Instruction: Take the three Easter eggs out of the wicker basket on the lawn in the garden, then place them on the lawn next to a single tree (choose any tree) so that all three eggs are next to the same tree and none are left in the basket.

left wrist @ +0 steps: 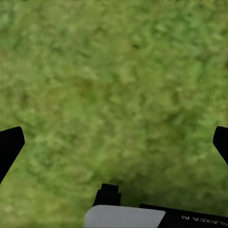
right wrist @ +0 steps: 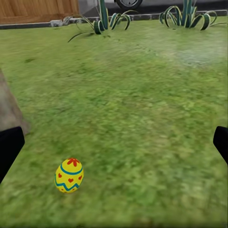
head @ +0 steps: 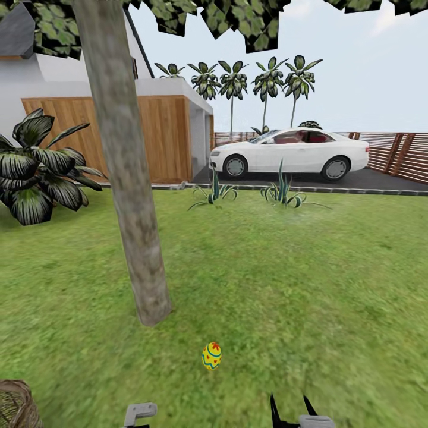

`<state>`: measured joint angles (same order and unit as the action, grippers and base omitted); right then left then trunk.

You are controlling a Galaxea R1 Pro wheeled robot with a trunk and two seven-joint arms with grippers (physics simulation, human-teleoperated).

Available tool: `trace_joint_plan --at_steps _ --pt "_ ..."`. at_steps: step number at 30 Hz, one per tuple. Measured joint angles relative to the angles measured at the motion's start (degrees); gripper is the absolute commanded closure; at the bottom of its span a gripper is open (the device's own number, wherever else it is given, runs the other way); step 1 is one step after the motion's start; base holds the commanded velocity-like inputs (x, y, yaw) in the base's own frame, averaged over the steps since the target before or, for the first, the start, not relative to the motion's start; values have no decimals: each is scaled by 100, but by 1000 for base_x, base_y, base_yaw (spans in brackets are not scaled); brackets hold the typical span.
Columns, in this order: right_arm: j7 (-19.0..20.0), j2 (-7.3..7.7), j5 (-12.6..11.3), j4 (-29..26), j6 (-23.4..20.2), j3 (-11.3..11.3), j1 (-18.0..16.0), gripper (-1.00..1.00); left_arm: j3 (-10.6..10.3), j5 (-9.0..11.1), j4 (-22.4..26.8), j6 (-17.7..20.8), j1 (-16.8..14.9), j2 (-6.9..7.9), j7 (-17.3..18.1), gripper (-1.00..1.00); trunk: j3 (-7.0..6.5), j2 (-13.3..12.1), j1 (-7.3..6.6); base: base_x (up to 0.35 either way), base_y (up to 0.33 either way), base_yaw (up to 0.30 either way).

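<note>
By tree [head: 128, 196] | yellow Easter egg [head: 211, 355], red flower, blue zigzags | both end effectors apart

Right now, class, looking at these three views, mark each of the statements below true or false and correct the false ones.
1. One Easter egg lies on the lawn near the tree. True.
2. The egg sits inside the wicker basket. False: it lies on the grass, apart from the basket at the head view's lower left corner.
3. The right gripper is shut on the egg. False: its fingers stand wide apart with nothing between them.
4. A white car is parked beyond the lawn. True.
5. The left gripper is open over bare grass. True.
</note>
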<state>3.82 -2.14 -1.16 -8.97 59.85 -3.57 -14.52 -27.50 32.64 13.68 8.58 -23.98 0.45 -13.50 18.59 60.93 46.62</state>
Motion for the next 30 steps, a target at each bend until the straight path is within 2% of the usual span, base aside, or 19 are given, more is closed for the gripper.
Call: trace_joint_plan --at_steps 30 --pt "0 -3 3 156 0 12 6 -100 -2 -8 -1 -11 55 1 0 -100 -539 -1205 -659 0 0 0"
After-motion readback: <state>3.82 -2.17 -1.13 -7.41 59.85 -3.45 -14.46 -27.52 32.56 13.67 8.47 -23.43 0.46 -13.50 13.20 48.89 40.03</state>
